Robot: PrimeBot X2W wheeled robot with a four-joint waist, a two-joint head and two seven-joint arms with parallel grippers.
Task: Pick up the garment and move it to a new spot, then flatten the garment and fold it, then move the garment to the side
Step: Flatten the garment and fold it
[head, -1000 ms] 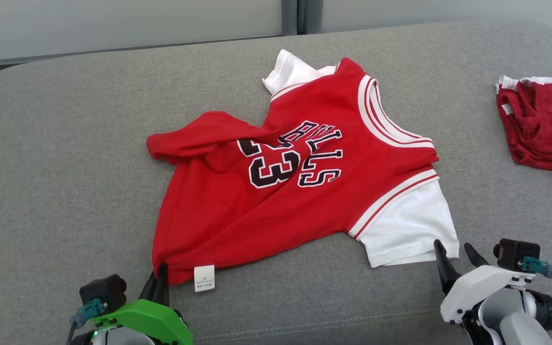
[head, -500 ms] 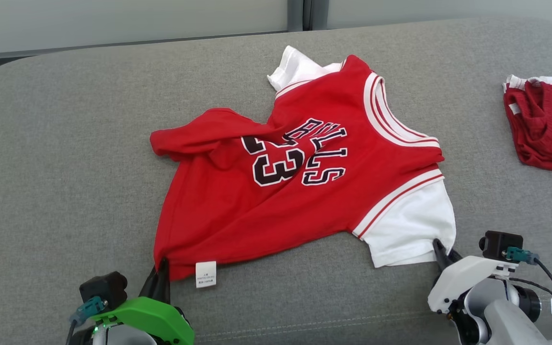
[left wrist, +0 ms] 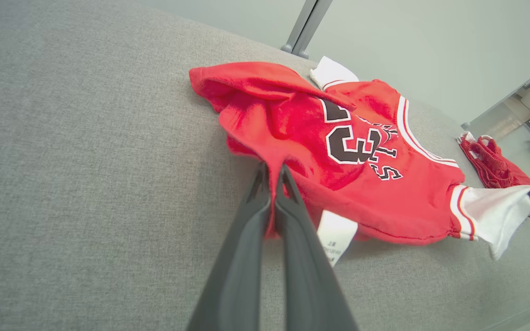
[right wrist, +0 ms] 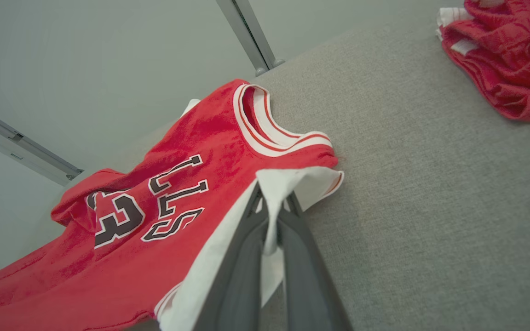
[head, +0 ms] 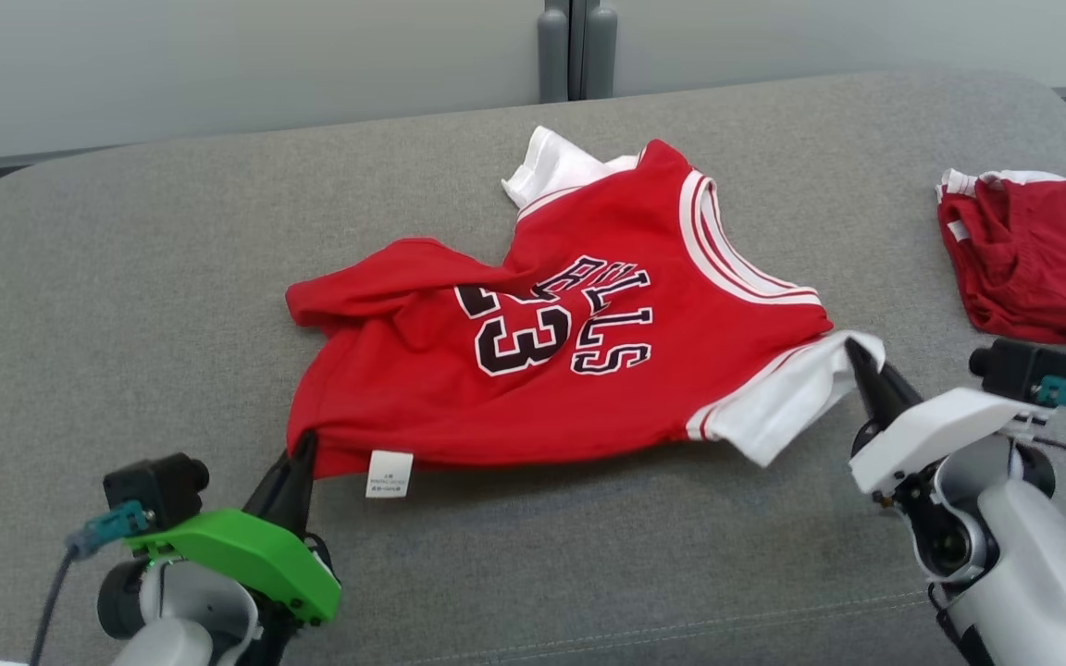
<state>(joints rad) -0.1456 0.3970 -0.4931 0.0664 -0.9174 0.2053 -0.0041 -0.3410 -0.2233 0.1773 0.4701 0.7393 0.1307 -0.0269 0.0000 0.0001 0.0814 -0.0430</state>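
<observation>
One red jersey [head: 570, 388] lies rumpled mid-cushion on the grey couch [head: 126, 305], its number facing up. Two grippers have hold of it. The left gripper [head: 303, 446] is pinched tight on the hem corner, and the right gripper [head: 855, 351] is clamped on one white sleeve [head: 787, 402], holding it off the cushion. One other red garment [head: 1037, 264] lies well apart, far right.

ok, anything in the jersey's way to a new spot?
Only the red shorts, at the right edge of the cushion, apart from the jersey. The left gripper pinches its hem, the right gripper its white sleeve.
</observation>
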